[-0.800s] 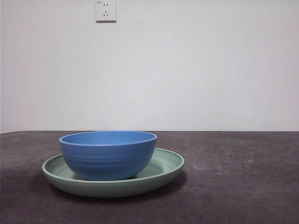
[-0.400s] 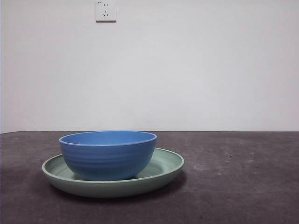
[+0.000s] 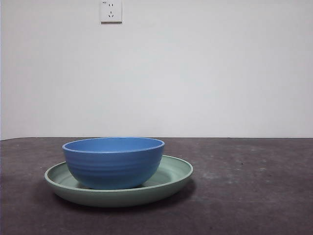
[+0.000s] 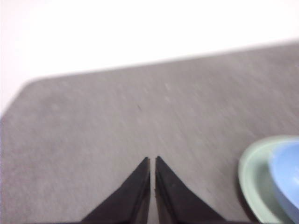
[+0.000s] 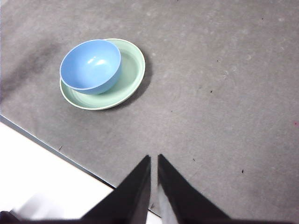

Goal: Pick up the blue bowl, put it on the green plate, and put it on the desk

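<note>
On the dark desk [image 3: 254, 196] the blue bowl [image 3: 113, 161] was seen seated in the green plate [image 3: 171, 178]; it was judged light, rigid and smooth, best pinched at the rim; both the left gripper [image 4: 153, 161] and right gripper [image 5: 154, 158] were held together, empty.

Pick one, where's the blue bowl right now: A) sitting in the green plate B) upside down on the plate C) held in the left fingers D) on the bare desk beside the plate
A: the blue bowl sits upright inside the green plate, off-centre, with neither gripper touching it.
</note>
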Robot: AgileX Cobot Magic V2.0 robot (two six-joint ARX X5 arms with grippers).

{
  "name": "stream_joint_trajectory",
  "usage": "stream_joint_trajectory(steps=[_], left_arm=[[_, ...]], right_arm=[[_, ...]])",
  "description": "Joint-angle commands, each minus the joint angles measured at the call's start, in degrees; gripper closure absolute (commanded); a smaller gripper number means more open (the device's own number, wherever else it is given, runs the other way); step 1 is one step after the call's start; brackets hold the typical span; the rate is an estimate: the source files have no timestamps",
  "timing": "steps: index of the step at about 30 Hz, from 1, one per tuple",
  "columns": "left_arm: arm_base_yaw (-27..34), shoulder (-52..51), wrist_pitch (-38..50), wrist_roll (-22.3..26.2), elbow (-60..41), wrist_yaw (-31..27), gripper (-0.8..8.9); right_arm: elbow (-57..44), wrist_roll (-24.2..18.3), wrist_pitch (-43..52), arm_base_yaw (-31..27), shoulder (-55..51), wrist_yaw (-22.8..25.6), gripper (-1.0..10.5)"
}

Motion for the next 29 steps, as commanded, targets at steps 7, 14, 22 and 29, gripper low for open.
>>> stream_joint_trajectory(steps=[7, 14, 22, 29], left_arm=[[4.0, -6.7, 6.1, -6.4, -11.5, -0.2, 7.94], [5.4, -6.7, 3.5, -7.0, -13.2, -0.2, 7.94], [9.2, -6.7, 3.4, -7.0, -13.2, -0.1, 7.94], [10.3, -6.7, 3.5, -7.4, -13.2, -0.1, 7.94]], right_arm=[[0.9, 0.6, 0.5, 0.3, 0.2, 0.0, 9.3], [0.9, 0.6, 0.5, 0.3, 0.2, 0.0, 9.3], [0.9, 0.6, 0.5, 0.3, 0.2, 0.0, 9.3], [0.9, 0.6, 0.5, 0.3, 0.2, 0.0, 9.3]])
